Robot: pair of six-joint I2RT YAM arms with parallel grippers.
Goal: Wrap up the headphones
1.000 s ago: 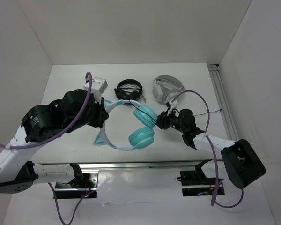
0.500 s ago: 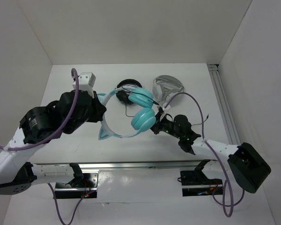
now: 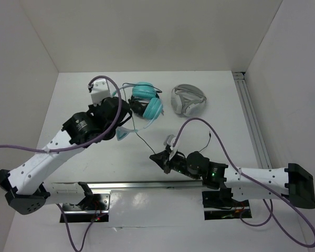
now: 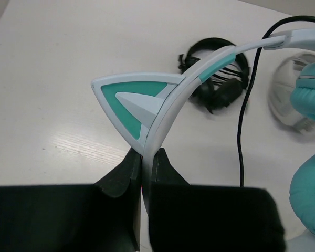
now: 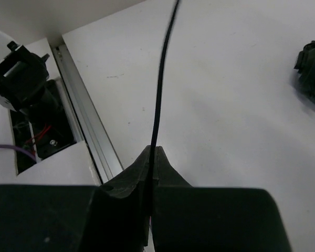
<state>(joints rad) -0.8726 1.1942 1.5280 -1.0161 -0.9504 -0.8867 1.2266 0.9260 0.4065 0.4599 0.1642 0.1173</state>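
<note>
Holding the headphones [image 3: 146, 100] in the upper middle of the frame, left hand [image 4: 142, 155] pinched tight on the headband [image 4: 199, 73] by a cat ear [image 4: 131, 100]. Pinching the black cable [image 5: 160, 89] tight in the right hand [image 3: 157, 158], lower middle.

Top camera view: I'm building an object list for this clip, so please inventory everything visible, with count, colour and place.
teal headphones: one, teal cups, pale blue cat-ear headband, far middle of the table, partly over the black pair
cable: one, thin, black, running from the teal headphones toward the near edge
black headphones: one, black, far middle, behind the teal pair
white-grey headphones: one, white and grey, far right of middle
table: one, white
rail: one, silver, along the table's right edge
left gripper: one, black, shut on the headband just below a cat ear
right gripper: one, black, shut on the cable, near middle
</note>
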